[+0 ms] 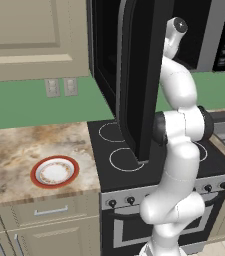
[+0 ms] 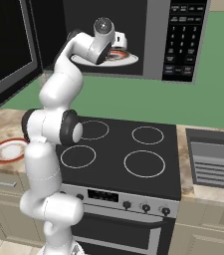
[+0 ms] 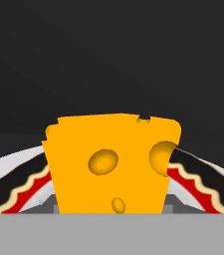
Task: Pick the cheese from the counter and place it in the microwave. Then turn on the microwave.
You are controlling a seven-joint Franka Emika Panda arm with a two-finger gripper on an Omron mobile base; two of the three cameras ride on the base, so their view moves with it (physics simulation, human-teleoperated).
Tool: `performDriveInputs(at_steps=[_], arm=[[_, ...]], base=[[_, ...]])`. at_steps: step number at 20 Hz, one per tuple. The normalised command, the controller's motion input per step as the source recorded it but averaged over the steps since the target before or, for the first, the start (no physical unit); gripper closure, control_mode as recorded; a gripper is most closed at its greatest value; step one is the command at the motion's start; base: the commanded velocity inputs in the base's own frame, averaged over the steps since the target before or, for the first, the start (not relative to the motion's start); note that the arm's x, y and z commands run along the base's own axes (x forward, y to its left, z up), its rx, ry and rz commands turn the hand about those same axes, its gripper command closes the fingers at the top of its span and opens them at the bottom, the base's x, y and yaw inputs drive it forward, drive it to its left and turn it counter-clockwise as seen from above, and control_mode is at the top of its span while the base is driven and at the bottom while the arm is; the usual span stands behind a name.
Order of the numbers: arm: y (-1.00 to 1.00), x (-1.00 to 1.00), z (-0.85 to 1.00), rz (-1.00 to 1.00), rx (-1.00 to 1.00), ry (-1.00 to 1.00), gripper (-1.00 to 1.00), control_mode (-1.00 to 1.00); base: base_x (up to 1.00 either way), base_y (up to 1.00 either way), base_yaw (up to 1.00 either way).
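Observation:
The cheese [image 3: 111, 164], an orange-yellow wedge with holes, sits right in front of the hand camera and hides my fingertips. My gripper [image 2: 120, 45] is inside the open microwave [image 2: 153, 30], shut on the cheese. Just under the cheese lies a white dish with a red zigzag rim [image 3: 193, 182], seen on the microwave floor [image 2: 128, 59] in the right base view. Whether the cheese touches the dish I cannot tell. The microwave door [image 1: 134, 75] is swung wide open to the left. The button panel [image 2: 183, 40] is on the right of the cavity. The counter [image 1: 14, 150] lies lower left.
A round white plate with a red rim [image 1: 55, 171] rests on the counter left of the black stovetop [image 2: 123, 149]. The open door hangs over the stovetop's left side, close to my arm. A sink [image 2: 213, 159] lies to the right of the stove.

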Motion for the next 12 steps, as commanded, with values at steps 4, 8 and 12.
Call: performDriveInputs(at_steps=[4, 8, 12], arm=[[-0.03, 0.07, -0.04, 0.00, 0.00, 0.00, 1.00, -1.00], [-0.01, 0.07, -0.05, 0.00, 0.00, 0.00, 1.00, -1.00], [-0.01, 0.07, -0.04, 0.00, 0.00, 0.00, 1.00, -1.00]], base=[[0.00, 0.00, 0.00], [0.00, 0.00, 0.00], [0.00, 0.00, 0.00]])
